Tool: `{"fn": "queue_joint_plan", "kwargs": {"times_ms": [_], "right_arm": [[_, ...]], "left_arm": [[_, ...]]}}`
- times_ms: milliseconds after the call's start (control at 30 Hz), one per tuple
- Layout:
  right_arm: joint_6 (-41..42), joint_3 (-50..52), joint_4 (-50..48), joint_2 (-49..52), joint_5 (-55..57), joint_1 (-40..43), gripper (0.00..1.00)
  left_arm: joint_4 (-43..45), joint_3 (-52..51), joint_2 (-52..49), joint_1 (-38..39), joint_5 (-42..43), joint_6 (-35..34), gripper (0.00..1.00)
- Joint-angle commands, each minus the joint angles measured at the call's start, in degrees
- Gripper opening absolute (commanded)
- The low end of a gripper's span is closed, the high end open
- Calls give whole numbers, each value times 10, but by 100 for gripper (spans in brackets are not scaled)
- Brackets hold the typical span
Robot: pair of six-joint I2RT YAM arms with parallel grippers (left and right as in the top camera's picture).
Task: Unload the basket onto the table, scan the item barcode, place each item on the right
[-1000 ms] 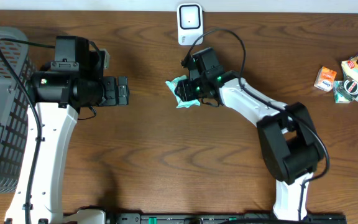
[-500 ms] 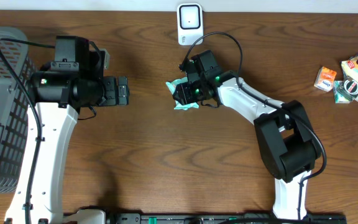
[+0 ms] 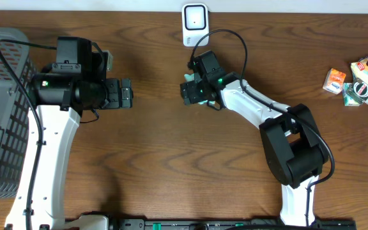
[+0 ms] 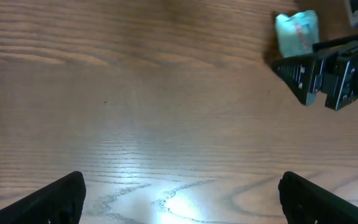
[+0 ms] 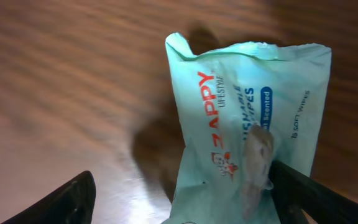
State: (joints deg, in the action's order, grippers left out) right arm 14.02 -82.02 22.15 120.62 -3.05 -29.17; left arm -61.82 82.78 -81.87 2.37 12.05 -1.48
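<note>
Wipes pack point(image 5: 247, 118) rests on the table point(image 3: 171, 160) between the spread, unclamped jaws of the right gripper point(image 5: 182, 183), long axis pointing away, near the scanner point(image 3: 195, 24), the equally spread left gripper point(image 4: 182, 183) well apart.

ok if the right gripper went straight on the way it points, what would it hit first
The teal wipes pack, lying just ahead of the right gripper on the table, though depth is hard to judge.

The mint wipes packet point(image 5: 247, 118) reads "ZAPPY", "Scented" and "SOFT WIPES".
</note>
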Motion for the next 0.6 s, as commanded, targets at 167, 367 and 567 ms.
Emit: {"fn": "queue_joint_plan", "kwargs": {"times_ms": [167, 367, 567], "right_arm": [[5, -16, 40, 10, 74, -1, 86], [52, -28, 59, 2, 74, 9, 86], [78, -27, 82, 3, 57, 35, 85]], "left_arm": [[-3, -2, -1, 2, -1, 1, 98], [-3, -2, -1, 2, -1, 1, 97], [-3, -2, -1, 2, -1, 1, 98]]}}
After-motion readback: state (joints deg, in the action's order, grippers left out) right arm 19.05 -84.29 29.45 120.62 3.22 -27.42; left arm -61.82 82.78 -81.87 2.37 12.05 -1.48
